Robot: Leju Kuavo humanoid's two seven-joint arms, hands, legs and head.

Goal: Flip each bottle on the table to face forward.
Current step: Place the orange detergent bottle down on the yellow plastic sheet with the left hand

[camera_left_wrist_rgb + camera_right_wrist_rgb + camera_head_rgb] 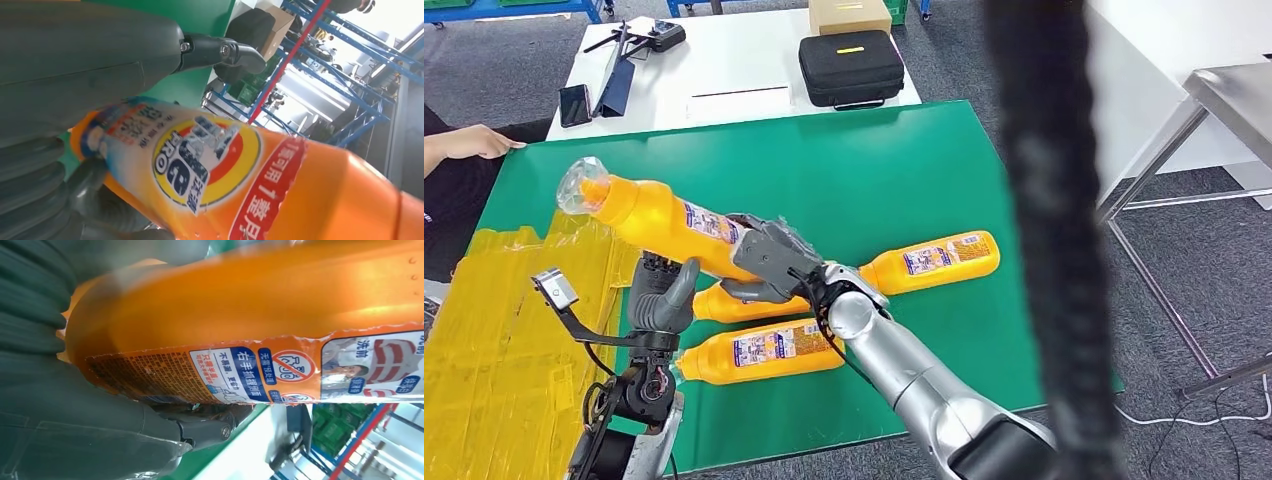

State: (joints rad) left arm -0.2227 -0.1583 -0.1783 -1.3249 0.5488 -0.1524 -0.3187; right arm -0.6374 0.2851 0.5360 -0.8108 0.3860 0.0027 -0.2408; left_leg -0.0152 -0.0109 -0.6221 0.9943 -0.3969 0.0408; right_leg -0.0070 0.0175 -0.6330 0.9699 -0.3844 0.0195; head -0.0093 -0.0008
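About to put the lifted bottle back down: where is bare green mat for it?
Bare mat lies beyond the held bottle, toward the black case, and on the near right corner of the green mat. It is crowded around the three lying bottles beside the right hand.

Four orange bottles: one raised bottle [659, 215] slants toward the frame's upper left, clear cap uppermost; three lie flat on the green table [874, 170] at centre, apparently label-up: right bottle [934, 260], middle bottle [734, 305], lower bottle [759, 350].

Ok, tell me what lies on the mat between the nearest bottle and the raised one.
In the head view, a third bottle lies between the nearest bottle and the raised bottle, partly hidden by the right hand.
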